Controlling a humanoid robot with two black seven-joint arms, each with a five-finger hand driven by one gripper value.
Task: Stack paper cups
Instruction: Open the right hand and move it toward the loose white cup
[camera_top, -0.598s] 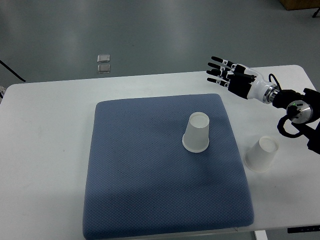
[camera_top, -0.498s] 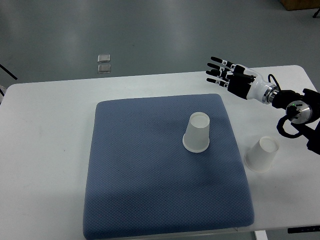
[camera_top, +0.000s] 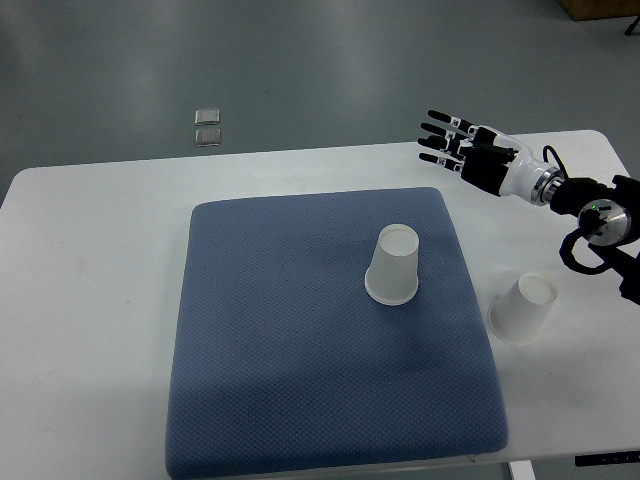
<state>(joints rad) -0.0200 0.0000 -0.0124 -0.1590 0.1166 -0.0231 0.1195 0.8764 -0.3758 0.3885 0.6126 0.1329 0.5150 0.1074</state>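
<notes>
While your right robot hand (camera_top: 468, 152) hovers over the far right of the worktop (camera_top: 90, 260) with fingers spread and holding nothing, one paper cup (camera_top: 393, 264) sits upside down on the blue mat (camera_top: 300, 380). You have a second cup (camera_top: 523, 309) upside down just beside the mat's right edge.

A white rectangular table (camera_top: 90, 300) carries a large dark blue square fabric mat (camera_top: 300, 390) across its middle. Directly on the bare tabletop, just beside the mat's right edge, a white paper cup (camera_top: 524, 309) stands upside down, tilted in the steep view.
</notes>
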